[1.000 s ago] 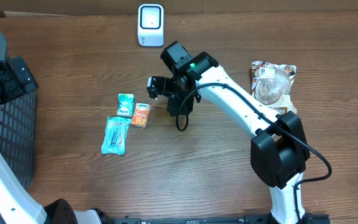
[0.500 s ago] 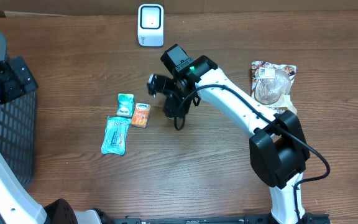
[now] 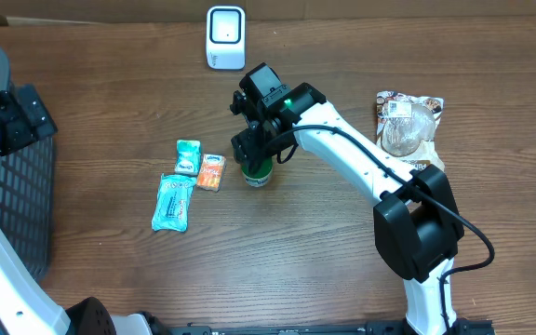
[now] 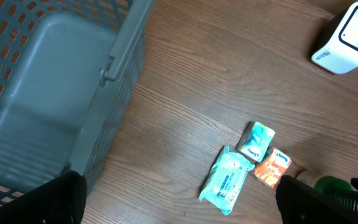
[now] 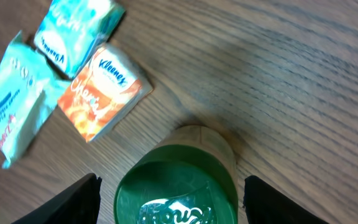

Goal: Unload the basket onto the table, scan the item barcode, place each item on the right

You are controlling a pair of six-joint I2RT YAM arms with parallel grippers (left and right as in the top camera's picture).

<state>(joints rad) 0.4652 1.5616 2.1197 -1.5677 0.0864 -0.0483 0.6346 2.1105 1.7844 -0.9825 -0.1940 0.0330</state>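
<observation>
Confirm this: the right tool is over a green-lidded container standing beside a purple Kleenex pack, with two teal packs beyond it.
Wrong on colour: the Kleenex pack is orange, not purple; the right wrist view shows it. Otherwise right: the right tool is over the green-lidded container beside that pack, with the small teal pack and larger teal pack beyond.

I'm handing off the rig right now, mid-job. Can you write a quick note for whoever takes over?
Left gripper: open, holding nothing, by the basket.
Right gripper: open, fingers either side of the green-lidded jar, which stands upright on the table beside the orange tissue pack.
Scanner is at the far edge. The small teal pack, large teal pack and snack bag lie on the table.
Done: no sign of what has been scanned.
Left: probably showing each barcode to the scanner.
</observation>
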